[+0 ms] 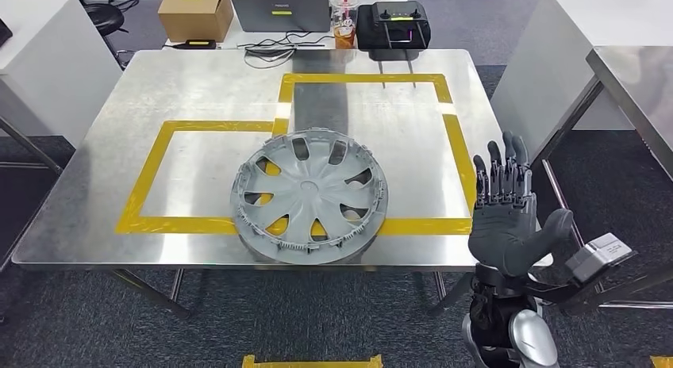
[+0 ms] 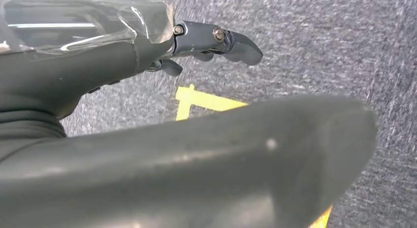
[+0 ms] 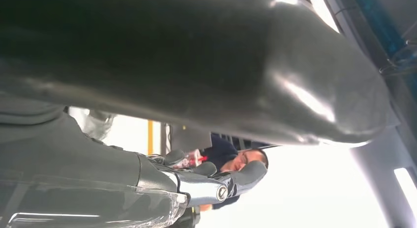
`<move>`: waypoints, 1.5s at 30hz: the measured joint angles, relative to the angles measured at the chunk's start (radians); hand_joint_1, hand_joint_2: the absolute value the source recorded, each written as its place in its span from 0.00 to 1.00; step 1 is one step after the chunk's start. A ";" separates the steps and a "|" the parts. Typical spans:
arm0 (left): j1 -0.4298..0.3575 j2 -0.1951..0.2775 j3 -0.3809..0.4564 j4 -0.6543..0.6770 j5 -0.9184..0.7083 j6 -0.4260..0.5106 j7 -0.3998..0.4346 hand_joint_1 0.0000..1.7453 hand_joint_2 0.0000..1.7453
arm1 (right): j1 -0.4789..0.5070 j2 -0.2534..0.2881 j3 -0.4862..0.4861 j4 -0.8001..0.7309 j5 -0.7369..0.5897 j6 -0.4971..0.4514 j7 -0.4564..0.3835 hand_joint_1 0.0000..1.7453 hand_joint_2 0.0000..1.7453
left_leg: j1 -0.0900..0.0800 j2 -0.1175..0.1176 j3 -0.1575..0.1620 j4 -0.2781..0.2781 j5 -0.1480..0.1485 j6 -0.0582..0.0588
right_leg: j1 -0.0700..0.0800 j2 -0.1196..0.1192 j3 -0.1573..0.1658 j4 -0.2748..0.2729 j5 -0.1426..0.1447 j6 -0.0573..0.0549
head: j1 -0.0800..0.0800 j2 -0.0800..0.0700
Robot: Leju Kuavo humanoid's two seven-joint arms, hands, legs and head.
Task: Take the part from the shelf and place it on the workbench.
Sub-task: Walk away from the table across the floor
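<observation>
A: Looking down from the head view, we see the grey wheel cover (image 1: pixel 309 195) lying flat on the steel workbench (image 1: pixel 95 154), near its front edge, at about 6 o'clock of the tabletop. It sits across the front line of the yellow tape outline (image 1: pixel 151 174), and its front rim hides part of that line.

B: And the right hand (image 1: pixel 505 217)?

A: We find it at roughly 3 o'clock from the wheel cover, just off the bench's front right corner, palm raised, fingers (image 1: pixel 498 171) upright and slightly apart, thumb out to the side, holding nothing and well apart from the part.

B: What do we get from the wrist views?

A: Little. Up close the left hand (image 2: pixel 147 139) is a blurred grey mass over grey carpet (image 2: pixel 344 51) with a yellow floor mark (image 2: pixel 206 101); one finger (image 2: pixel 223 41) pokes out above the tips of at least two more, with nothing in it. We cannot tell how the others lie.

B: The right wrist view?

A: Blurred thumb and glare; a person (image 3: pixel 236 161) is partly hidden behind the hand.

B: At 12 o'clock beyond the bench?

A: We see a cardboard box (image 1: pixel 194 13), an iced drink (image 1: pixel 344 28) and a black controller (image 1: pixel 394 24), with a laptop (image 1: pixel 279 7) cut off by the frame.
</observation>
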 joint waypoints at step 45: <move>-0.013 -0.002 0.000 0.000 -0.012 0.012 0.003 0.00 0.00 | 0.106 0.044 -0.104 -0.043 0.060 0.005 0.077 0.00 0.00 | -0.006 0.002 0.131 -0.030 -0.100 0.009 | 0.001 -0.004 -0.077 -0.011 0.098 0.001 | -0.002 0.000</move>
